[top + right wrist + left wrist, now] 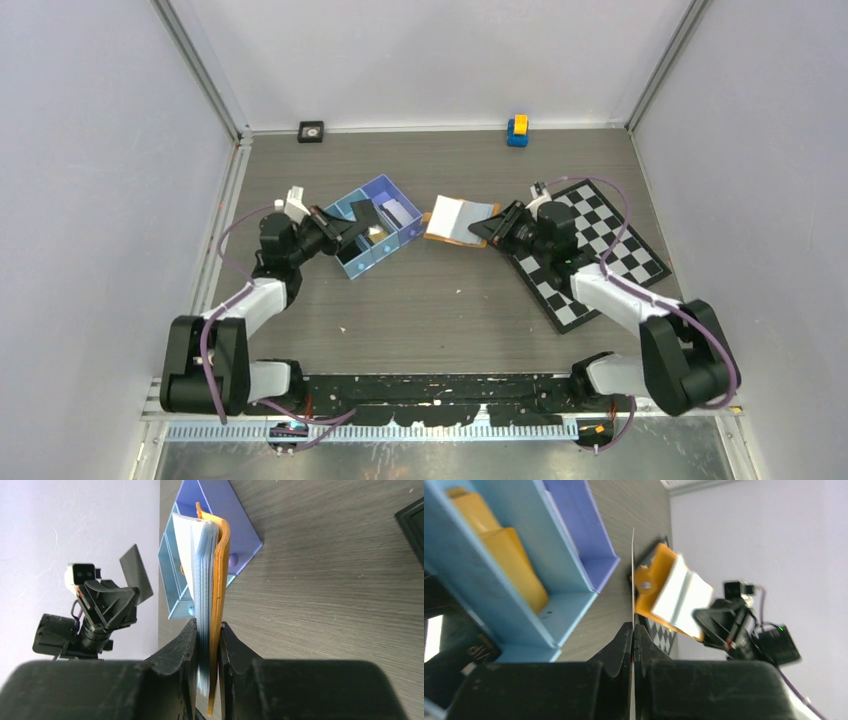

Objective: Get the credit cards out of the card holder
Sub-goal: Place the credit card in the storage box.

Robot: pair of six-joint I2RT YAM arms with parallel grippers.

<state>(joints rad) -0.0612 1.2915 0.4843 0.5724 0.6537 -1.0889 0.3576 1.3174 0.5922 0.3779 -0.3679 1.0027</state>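
— so, what's in your left gripper point(632, 630)?
— it's pinched shut on one thin card point(632, 565), edge-on, sticking straight out ahead, with the blue tray point(569, 605) just beside it.
— and the right gripper point(206, 635)?
— clamped on the orange card holder point(220, 580), which stands up ahead of it with the credit cards point(202, 590) still tucked between its flaps.

One orange card holder point(457, 221), one separate card point(136, 572), one blue tray point(383, 186), one checkerboard point(600, 255), one yellow-and-blue block point(517, 130)
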